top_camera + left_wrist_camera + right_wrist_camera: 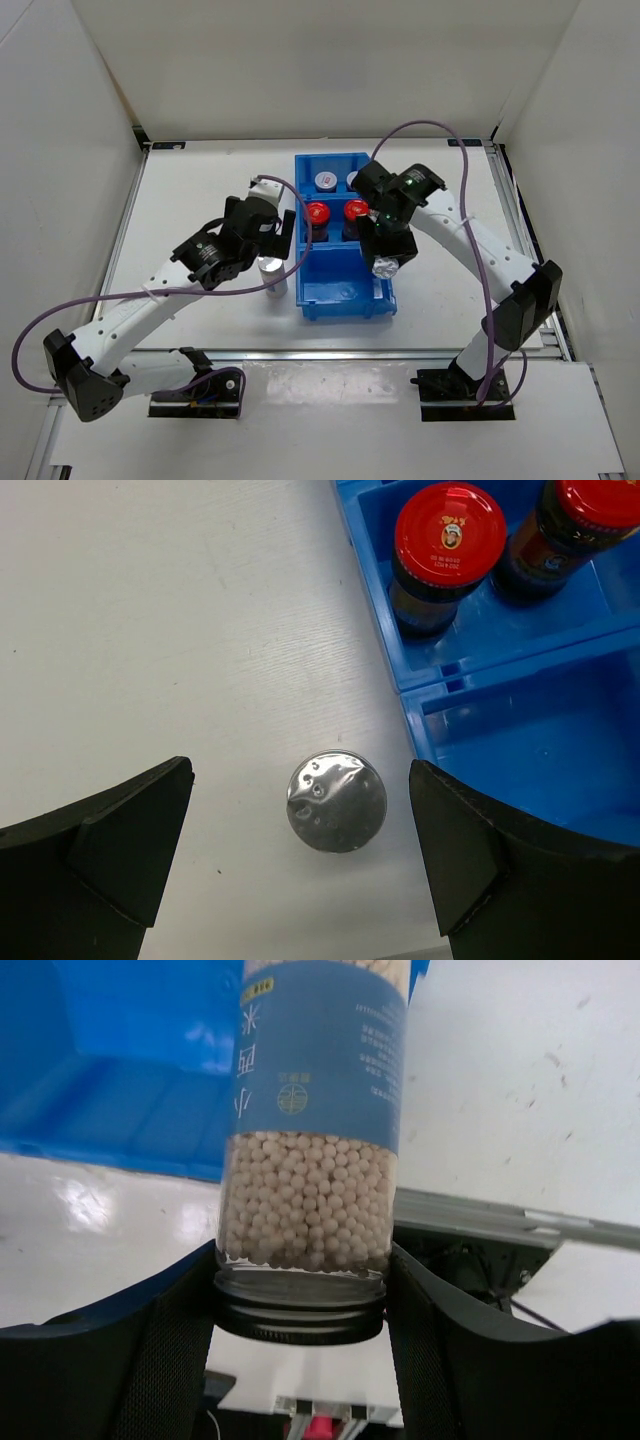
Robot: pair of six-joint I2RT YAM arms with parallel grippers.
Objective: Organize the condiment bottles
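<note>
One bead-filled bottle (315,1140) sits clamped between the right jaws

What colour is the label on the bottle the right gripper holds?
The label is blue with white print, best seen in the right wrist view.

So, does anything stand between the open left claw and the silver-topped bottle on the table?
Nothing visible does. The silver-topped bottle stands alone on the table, directly below the open left claw. The wall of the blue bin is beside it, not in the way.
</note>
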